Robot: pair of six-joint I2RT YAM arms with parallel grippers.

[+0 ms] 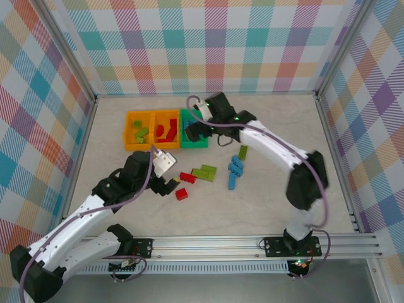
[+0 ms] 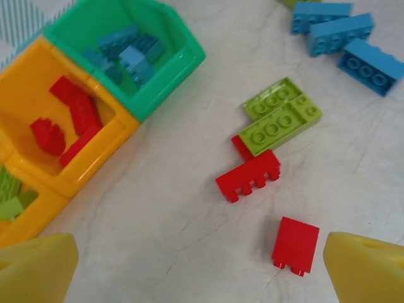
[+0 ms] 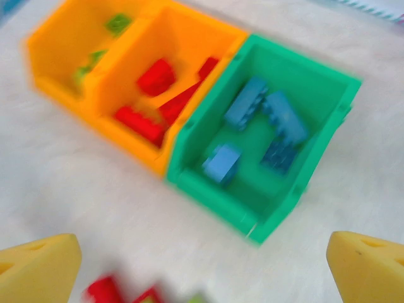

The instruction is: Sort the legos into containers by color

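Three bins stand in a row: an orange bin (image 1: pixel 128 132) with lime bricks, an orange bin (image 1: pixel 167 113) with red bricks, and a green bin (image 1: pixel 194 144) holding blue bricks (image 3: pixel 265 120). Loose on the table lie a small red brick (image 2: pixel 295 245), a longer red brick (image 2: pixel 249 178), lime bricks (image 2: pixel 281 120) and blue bricks (image 1: pixel 237 167). My left gripper (image 2: pixel 199 278) hangs open over bare table, with the small red brick just inside its right finger (image 2: pixel 366 265). My right gripper (image 3: pixel 202 271) is open and empty near the green bin's front wall; that view is blurred.
Checkered walls close in the table on three sides. A metal rail (image 1: pixel 252 243) runs along the near edge. Bare tabletop lies left of the bins and to the right of the blue bricks.
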